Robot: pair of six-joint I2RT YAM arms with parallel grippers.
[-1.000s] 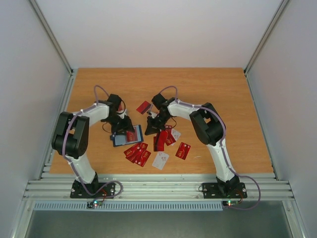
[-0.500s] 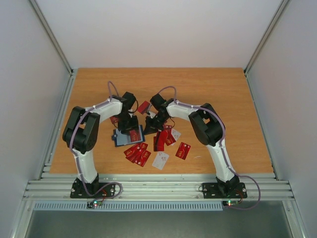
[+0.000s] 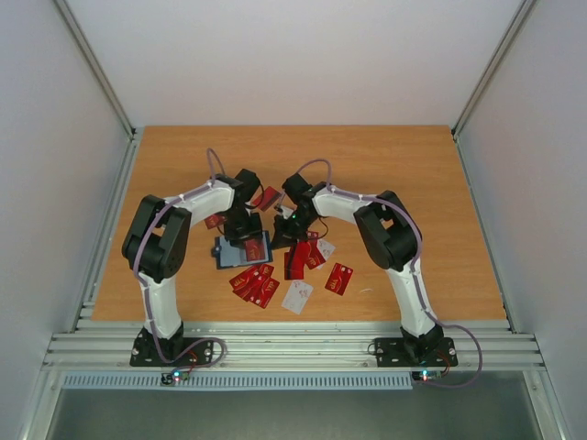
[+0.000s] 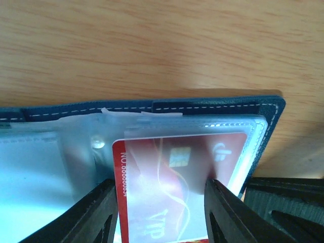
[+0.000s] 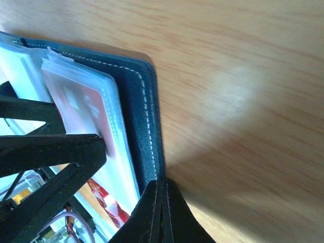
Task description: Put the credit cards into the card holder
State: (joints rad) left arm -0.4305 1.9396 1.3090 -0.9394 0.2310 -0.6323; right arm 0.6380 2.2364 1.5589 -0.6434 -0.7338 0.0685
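The left gripper is partly open, with its two black fingers some way apart. Between them lies a flat red credit card with a small gold chip and pale letters. The card sits under a clear plastic sleeve inside the small dark blue folding card holder. I cannot tell if the fingers touch the sleeve. The card holder lies open and flat on the brown wooden table. It has white stitches along its edge.

The right gripper is squeezed tight, with its two thin black fingers pressed together. Its tip meets the dark blue edge of the card holder. I cannot tell if it nips the cover or only pushes on it.

From above, the left gripper is over the card holder and the right gripper is at its right side. More cards lie loose on the table. A bunch of red cards lies just in front of the card holder, on the side of the arm bases. A white card and a single red card lie farther to its right. One more red card lies behind the card holder.
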